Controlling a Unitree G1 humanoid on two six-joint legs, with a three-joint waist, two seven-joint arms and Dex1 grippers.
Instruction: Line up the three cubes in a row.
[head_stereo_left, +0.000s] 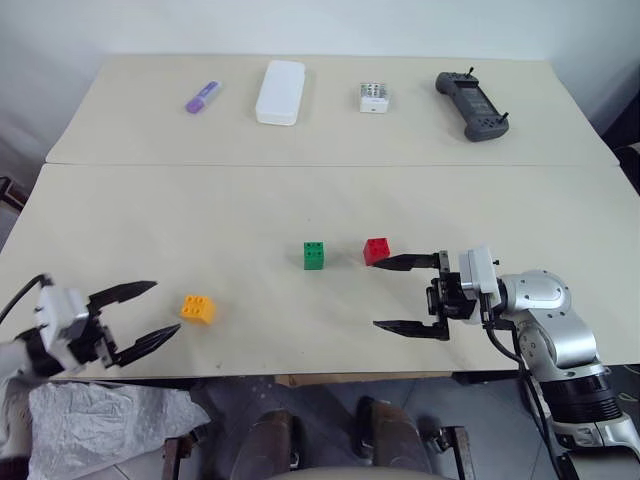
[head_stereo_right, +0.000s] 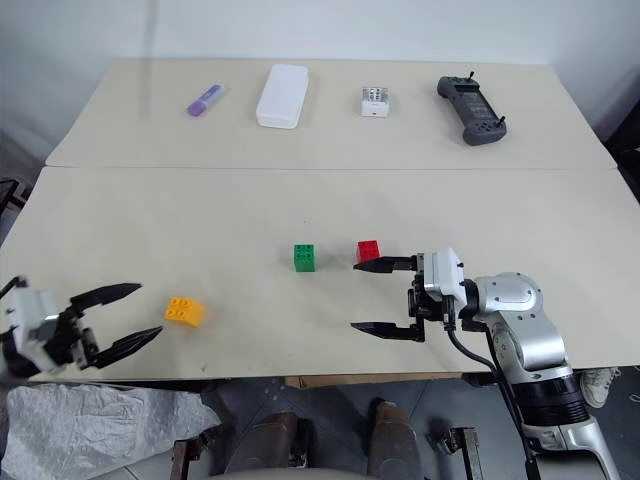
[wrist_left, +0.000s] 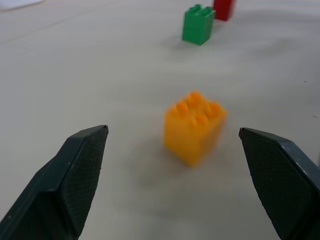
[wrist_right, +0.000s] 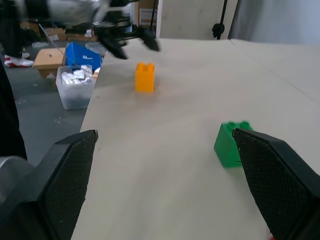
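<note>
A beige table (head_stereo_left: 300, 330) holds three studded cubes. The green cube (head_stereo_left: 314, 255) and red cube (head_stereo_left: 377, 250) sit close together near the middle, apart from each other. The orange cube (head_stereo_left: 197, 308) lies well to their left, near the front edge. The left gripper (head_stereo_left: 146, 315) hangs just beside the orange cube, jaws wide, empty. The right gripper (head_stereo_left: 390, 295) hangs just right of the red cube, jaws wide, empty.

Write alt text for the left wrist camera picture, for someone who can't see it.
A yellow-orange cube with studs on top stands on a pale table, just beyond the left gripper, whose two black fingers are spread wide and touch nothing. Farther off, a green cube stands beside a red cube.
</note>
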